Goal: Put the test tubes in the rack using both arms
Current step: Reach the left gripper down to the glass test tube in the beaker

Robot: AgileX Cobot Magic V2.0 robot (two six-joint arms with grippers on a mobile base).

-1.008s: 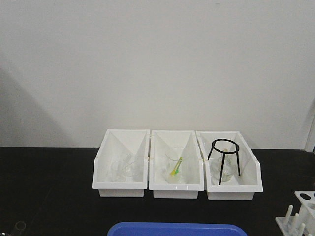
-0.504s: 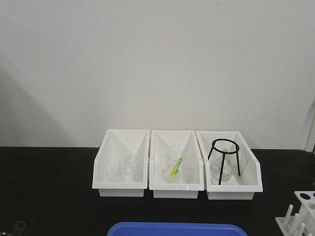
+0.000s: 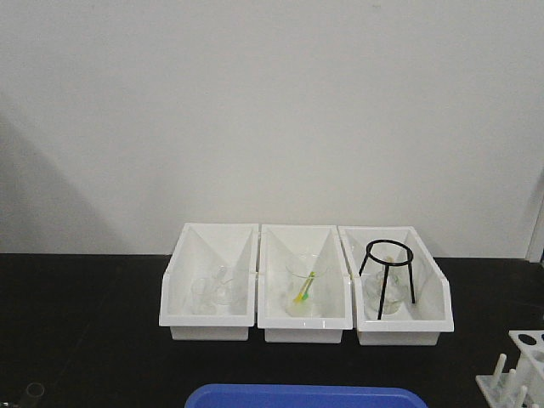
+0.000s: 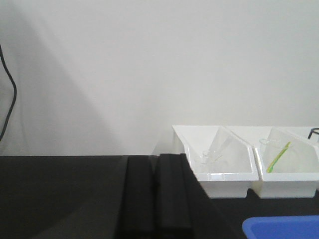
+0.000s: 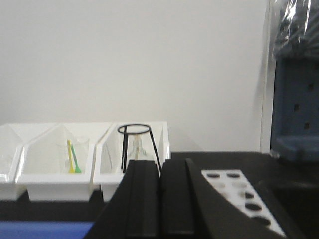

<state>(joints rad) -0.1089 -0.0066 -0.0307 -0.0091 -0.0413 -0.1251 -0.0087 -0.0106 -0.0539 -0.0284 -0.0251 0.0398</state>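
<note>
White plastic rack [image 3: 520, 364] | holes face up, unfilled, ready for loading | right gripper [image 5: 160, 168] just left of rack, fingers pressed together, holding nothing, apparently idle | left gripper [image 4: 156, 167] well left of rack, likewise | test tubes not discernible

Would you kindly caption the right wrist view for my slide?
Shut right gripper faces tripod stand in white bin, rack alongside.

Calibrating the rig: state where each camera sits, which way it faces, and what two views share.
Front view: back from the black table, facing the wall and three white bins; robot unseen.
Left wrist view: low at left, facing the wall; left gripper shut at bottom.
Right wrist view: low at right, same heading; right gripper shut, rack beside it.
Shared: both wrist views show the green stick in the bins.
</note>
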